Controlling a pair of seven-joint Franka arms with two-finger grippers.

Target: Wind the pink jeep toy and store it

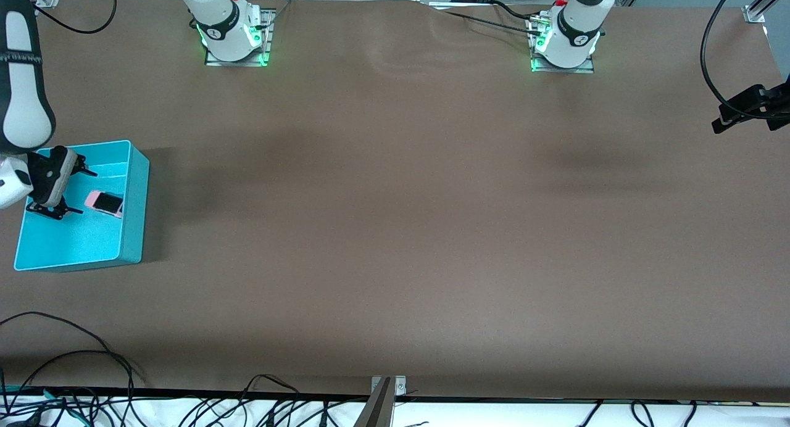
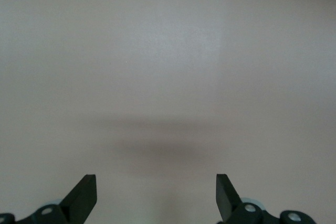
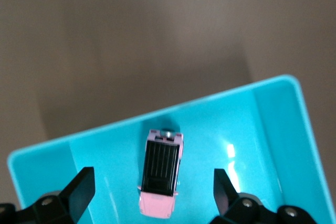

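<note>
The pink jeep toy (image 1: 105, 203) lies on the floor of the turquoise bin (image 1: 134, 217), close to the bin wall that faces the table's middle. My right gripper (image 1: 71, 191) hangs open over the bin, well above the jeep and not touching it. In the right wrist view the jeep (image 3: 161, 174), with its black roof up, sits between and below the spread fingertips (image 3: 84, 184) inside the bin (image 3: 247, 129). My left gripper (image 2: 156, 187) is open and empty over bare table; the left arm waits.
The bin stands at the right arm's end of the table. My black left gripper with a cable (image 1: 750, 106) juts in at the left arm's end. Loose cables (image 1: 74, 365) lie along the table edge nearest the front camera.
</note>
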